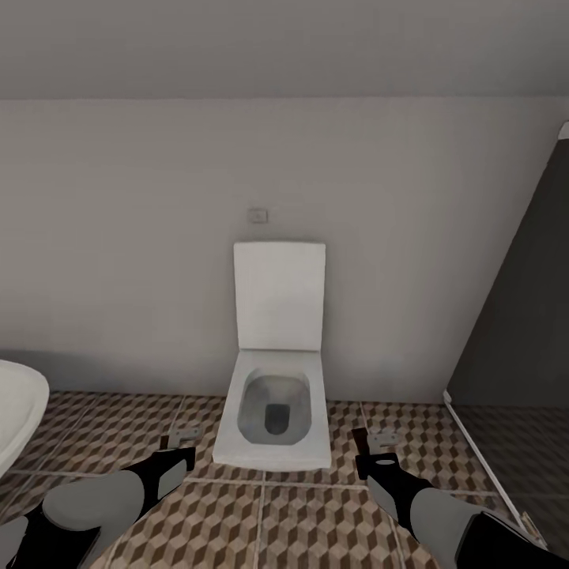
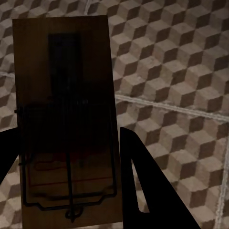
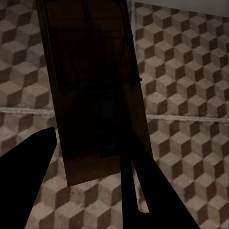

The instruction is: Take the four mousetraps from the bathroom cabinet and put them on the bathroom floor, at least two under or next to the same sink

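Brown-and-beige cube-pattern tiled bathroom floor [image 1: 300,521] with pale grout lines runs across the lower head view. At far left edge, curved white rim of a basin or tub [image 1: 16,411], cut off by the frame, cannot tell which. Left arm comes in low from bottom left, grey forearm angled up and inward, black left gripper [image 1: 180,452] ahead of it above the tiles. Small flat pale-looking board [image 1: 186,434] sits at its tip; left wrist view shows this as a tan-brown rectangular wooden mousetrap [image 2: 64,119] with dark wire frame, lying between the two black fingers [image 2: 148,191], which are closed in against its long edges, board held flat above the floor. Centre: white square toilet [image 1: 273,419], lid up against the pale wall, small wall plate [image 1: 258,215] above it. Right of the toilet, black right gripper [image 1: 378,457] on a grey forearm entering from bottom right, angled up and inward, mirror of the left arm. Second small board [image 1: 382,437] at its tip; right wrist view shows a dark brown wooden mousetrap with metal parts [image 3: 93,86], tilted, clamped between the dark fingers [image 3: 143,191] over the tiles. Both traps in the air, just off either front corner of the toilet. Far right: dark grey panel [image 1: 521,316] with a pale floor rail.
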You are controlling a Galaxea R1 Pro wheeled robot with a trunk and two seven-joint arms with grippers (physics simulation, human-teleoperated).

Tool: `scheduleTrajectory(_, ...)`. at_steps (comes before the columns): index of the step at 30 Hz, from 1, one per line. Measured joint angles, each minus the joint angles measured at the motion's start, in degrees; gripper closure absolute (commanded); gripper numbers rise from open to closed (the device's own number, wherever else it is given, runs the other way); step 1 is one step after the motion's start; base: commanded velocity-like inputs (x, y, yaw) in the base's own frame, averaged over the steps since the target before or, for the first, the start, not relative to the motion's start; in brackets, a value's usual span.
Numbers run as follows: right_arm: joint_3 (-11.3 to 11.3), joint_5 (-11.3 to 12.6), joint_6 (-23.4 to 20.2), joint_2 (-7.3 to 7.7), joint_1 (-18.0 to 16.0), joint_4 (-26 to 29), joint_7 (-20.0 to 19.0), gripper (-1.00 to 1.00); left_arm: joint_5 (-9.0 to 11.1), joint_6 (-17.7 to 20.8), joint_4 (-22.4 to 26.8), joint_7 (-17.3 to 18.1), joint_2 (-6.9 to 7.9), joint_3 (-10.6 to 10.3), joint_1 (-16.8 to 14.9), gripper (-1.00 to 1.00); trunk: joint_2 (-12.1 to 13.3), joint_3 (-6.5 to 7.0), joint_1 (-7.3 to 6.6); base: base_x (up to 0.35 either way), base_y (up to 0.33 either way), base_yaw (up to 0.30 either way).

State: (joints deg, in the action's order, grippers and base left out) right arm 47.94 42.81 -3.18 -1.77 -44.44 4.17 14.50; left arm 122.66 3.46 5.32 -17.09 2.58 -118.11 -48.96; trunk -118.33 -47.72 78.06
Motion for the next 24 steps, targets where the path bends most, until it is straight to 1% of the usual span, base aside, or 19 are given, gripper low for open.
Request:
scheduleTrajectory(9, 0.0, 0.0, 0.0, 0.0, 0.0, 0.0, 0.0, 1.0, 0.1, 0.1, 0.0, 0.0, 0.73, 0.1, 0.0, 1.0, -3.6, -1.62, 1.98, 0.0, 0.0, 0.0)
scheduleTrajectory(18, 0.0, 0.0, 0.0, 0.03, 0.0, 0.0, 0.0, 1.0, 0.1, 0.1, 0.0, -0.1, 0.7, 0.1, 0.0, 1.0, -7.2, -3.23, 3.95, 0.0, 0.0, 0.0)
scheduleTrajectory(24, 0.0, 0.0, 1.5, 0.09, 0.0, 0.0, 0.0, 1.0, 0.1, 0.1, 0.0, -0.1, 0.72, 0.1, 0.0, 1.0, -9.6, -4.31, 5.27, 0.0, 0.0, 0.0)
